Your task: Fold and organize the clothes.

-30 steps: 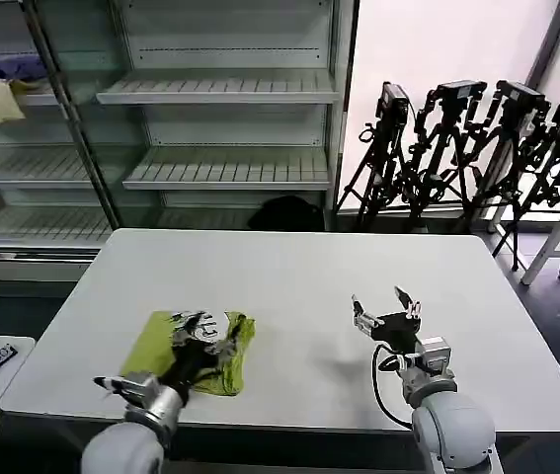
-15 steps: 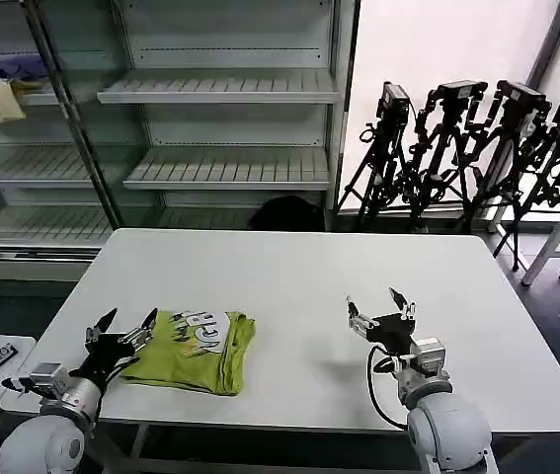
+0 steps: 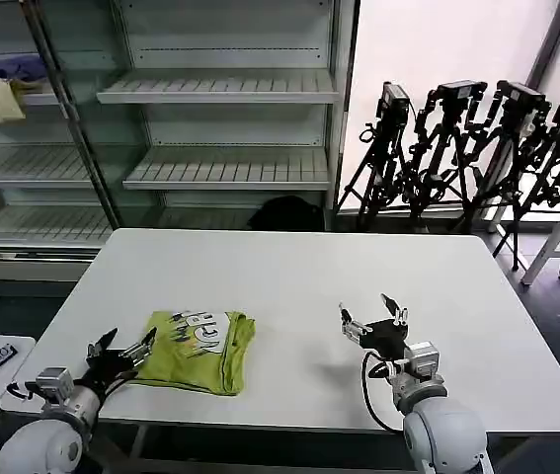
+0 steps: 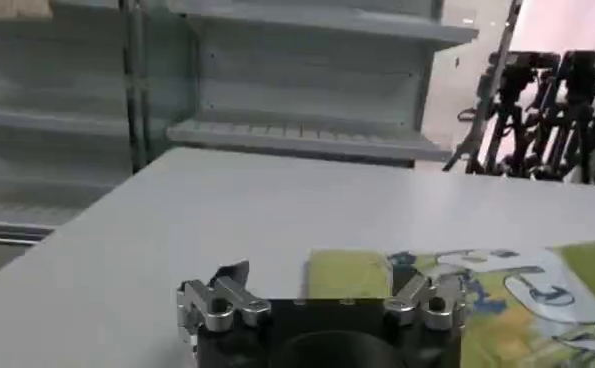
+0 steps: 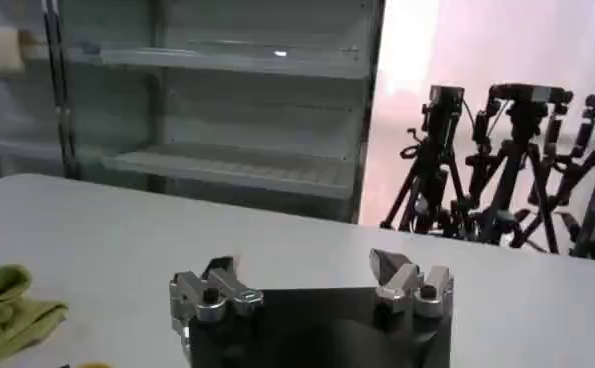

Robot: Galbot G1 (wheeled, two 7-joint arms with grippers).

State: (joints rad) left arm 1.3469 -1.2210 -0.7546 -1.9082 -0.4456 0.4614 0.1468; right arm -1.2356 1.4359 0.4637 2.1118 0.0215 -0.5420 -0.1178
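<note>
The folded lime T-shirt on the worktop is judged light and limp, best pinched at its thick folded edge by the left tool, which, like the right tool, is spread open and empty.

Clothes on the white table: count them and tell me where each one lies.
1. A folded lime T-shirt lies on the table's front left part, just beside the open left gripper. Nothing seems to hide another.
</note>
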